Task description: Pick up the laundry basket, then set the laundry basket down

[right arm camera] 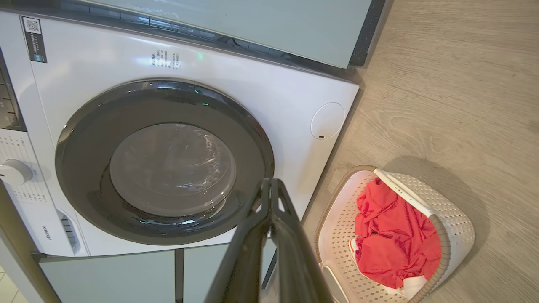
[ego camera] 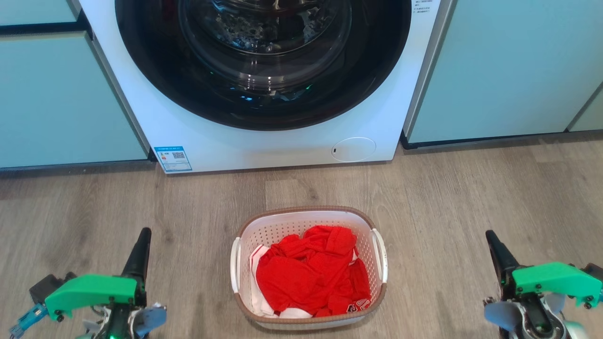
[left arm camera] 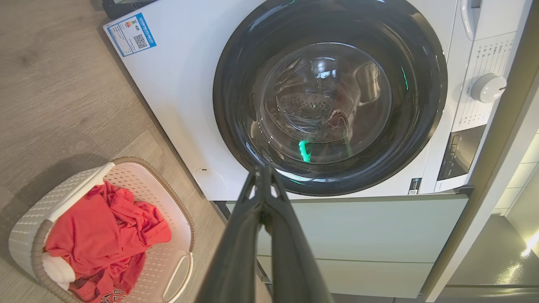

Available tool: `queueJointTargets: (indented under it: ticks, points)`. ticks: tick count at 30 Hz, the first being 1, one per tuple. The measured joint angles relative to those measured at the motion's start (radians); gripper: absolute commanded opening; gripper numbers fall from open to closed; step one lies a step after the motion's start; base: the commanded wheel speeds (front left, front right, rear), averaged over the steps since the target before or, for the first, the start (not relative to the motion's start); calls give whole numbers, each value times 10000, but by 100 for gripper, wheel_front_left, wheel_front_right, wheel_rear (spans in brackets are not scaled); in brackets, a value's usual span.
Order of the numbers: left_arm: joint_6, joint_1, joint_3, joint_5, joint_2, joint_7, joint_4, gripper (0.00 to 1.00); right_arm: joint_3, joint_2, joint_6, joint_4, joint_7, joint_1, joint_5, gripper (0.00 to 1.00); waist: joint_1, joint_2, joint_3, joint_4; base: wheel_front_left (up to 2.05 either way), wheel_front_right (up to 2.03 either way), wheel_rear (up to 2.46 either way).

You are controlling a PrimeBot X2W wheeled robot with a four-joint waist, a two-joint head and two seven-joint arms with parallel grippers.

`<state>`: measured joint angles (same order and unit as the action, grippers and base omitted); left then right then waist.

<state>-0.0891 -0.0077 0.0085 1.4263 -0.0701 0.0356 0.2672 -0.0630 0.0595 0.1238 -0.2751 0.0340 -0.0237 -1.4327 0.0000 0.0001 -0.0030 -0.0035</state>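
- Left gripper (ego camera: pixel 142 235): 8 o'clock in head view; long dark fingers pressed together, holding nothing, well apart from the basket.
- Right gripper (ego camera: pixel 491 235): 4 o'clock; fingers likewise pressed together, empty.
- Laundry basket (ego camera: pixel 301 209): 6 o'clock, between the grippers, upright on wood-look floor (ego camera: pixel 471 202); white perforated walls, brown rim, white handles at 3 and 9 o'clock.
- Red garment (ego camera: pixel 311 275): crumpled inside basket, over white cloth (left arm camera: pixel 57 269).
- Washing machine (ego camera: pixel 212 141): 12 o'clock beyond basket; white front, round dark glass door (ego camera: pixel 264 61) closed.
- Pale green cabinets (ego camera: pixel 509 70): flanking machine at 10 and 2 o'clock.
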Motion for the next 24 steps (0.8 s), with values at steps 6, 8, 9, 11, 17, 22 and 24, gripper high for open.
queueJointTargets:
  ticks: [6, 8, 9, 11, 17, 22, 24]
  points:
    - [-115, -153, 111, 832, 38, 222, 21, 0, -113, 0, 0, 0, 188, -170, -809, 0, 0, 0, 27, 15, 0, 0, 0]
    - [-167, -209, 169, 1049, 52, 251, 23, 0, -159, 0, 0, 0, 249, -171, -1018, 0, 0, 0, 34, 19, 0, 0, 0]
    - [-174, -227, 209, 1168, 58, 270, 23, 0, -178, 0, 0, 0, 268, -171, -1133, 0, 0, 0, 38, 22, 0, 0, 0]
    - [-199, -256, 288, 1404, 61, 339, 38, 0, -238, 0, 0, 0, 353, -173, -1371, 0, 0, 0, 46, 26, 0, 0, 0]
    - [-349, -424, 374, 1983, 75, 470, 67, 0, -337, 0, 0, -2, 453, -248, -1933, 0, 0, 0, 63, 35, 0, 0, 0]
    - [-349, -444, 393, 2025, 79, 516, 67, 0, -360, 0, 0, -2, 454, -368, -1969, 0, 0, 0, 63, 35, 0, 0, 0]
    - [-349, -444, 395, 2025, 82, 516, 67, 0, -372, 0, 0, -2, 458, -368, -1969, 0, 0, 0, 63, 35, 0, 0, 0]
